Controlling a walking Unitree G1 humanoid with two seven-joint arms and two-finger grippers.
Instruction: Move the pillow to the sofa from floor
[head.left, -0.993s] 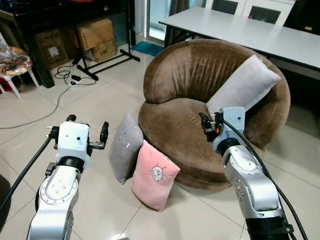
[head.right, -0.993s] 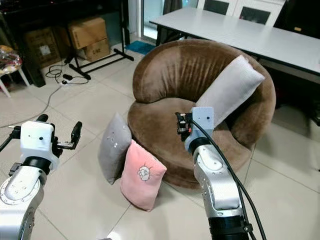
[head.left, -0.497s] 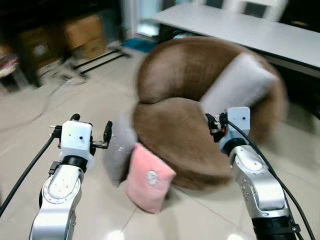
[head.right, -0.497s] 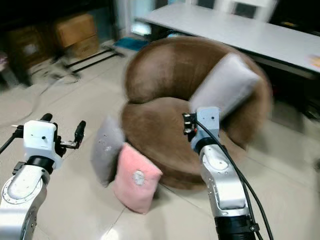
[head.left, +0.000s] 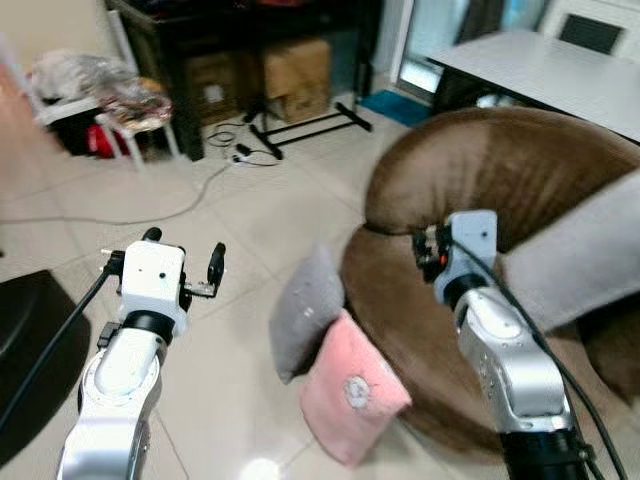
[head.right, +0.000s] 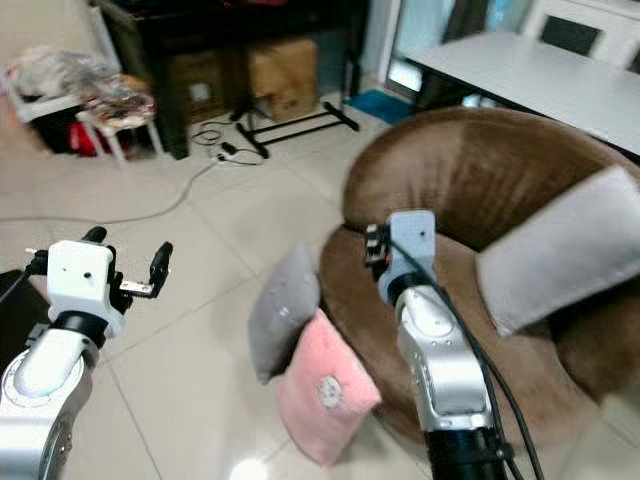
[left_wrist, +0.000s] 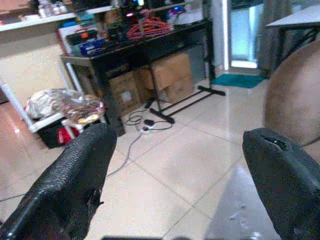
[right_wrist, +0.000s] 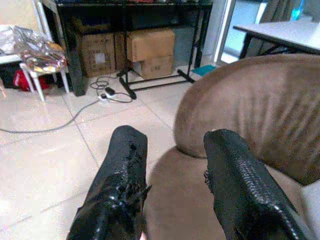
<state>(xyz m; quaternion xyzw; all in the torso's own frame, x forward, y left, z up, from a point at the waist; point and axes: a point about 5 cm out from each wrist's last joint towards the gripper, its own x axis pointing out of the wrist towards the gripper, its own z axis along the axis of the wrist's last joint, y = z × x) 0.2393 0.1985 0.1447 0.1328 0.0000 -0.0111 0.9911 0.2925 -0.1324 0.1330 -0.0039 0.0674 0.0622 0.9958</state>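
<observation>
We see the pink square fabric pillow (head.left: 352, 388) on the tiled floor (head.left: 230, 220), propped on edge against the round brown plush sofa (head.left: 500, 190), partly covering a grey pillow (head.left: 305, 320) at its 10 o'clock; left gripper (head.left: 182, 262) jaws spread, right gripper (right_wrist: 172, 170) jaws parted, both empty.

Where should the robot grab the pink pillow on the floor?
Probably by its top corner. The pink pillow stands on edge, leaning on the sofa beside the gray pillow, so the upper corner sticks up free. The open left claw could come down from above on the floor side and pinch across the soft edge.
</observation>
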